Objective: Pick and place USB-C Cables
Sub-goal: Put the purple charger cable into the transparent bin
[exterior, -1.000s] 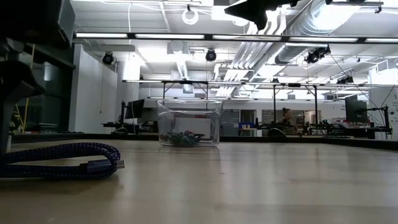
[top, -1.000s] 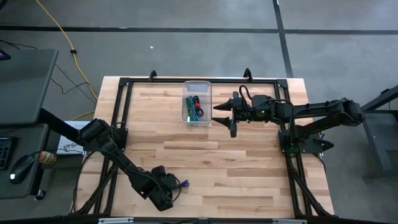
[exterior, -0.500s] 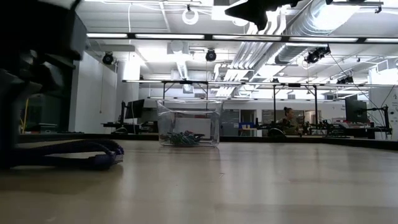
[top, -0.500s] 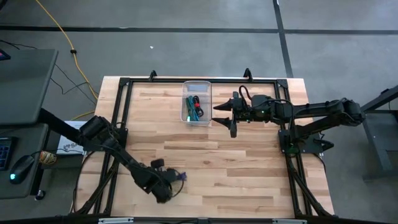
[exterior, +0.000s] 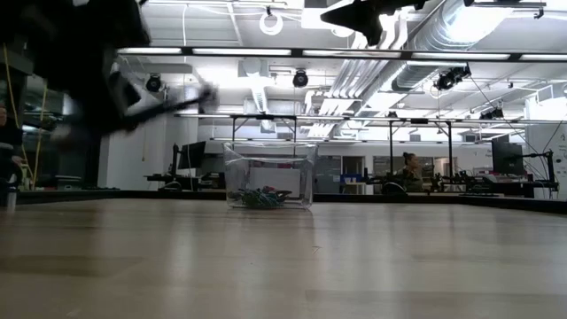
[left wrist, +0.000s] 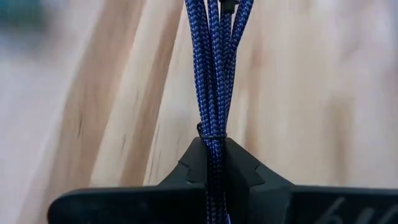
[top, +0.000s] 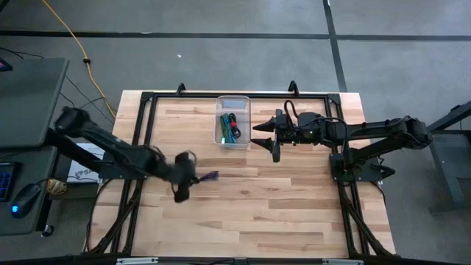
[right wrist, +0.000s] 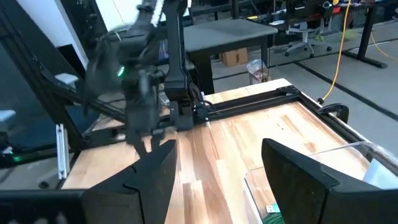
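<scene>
A purple braided USB-C cable bundle hangs above the table's left middle, with my left gripper shut on it. In the low view, gripper and cable show blurred, high above the tabletop. A clear bin at the far middle holds green and red-and-black cables. My right gripper stands open just right of the bin, above the table, with nothing between its fingers. My left gripper pinches the purple cable bundle between its two fingers, all its strands together, just past a thin tie. The fingers come from the table's left and lie along the bundle. The rest sticks out beyond the fingertips, lifted clear of the table.
A black frame runs along the table's far, left and right edges. A yellow cord lies on the floor beyond the table. Bare wood spreads over the near half. People and benches show in the room behind.
My left gripper has shut on the purple cable near the table's near-left edge. It has lifted the cable clear and carried it up and toward the far edge, nearer the bin. My right gripper has kept still.
</scene>
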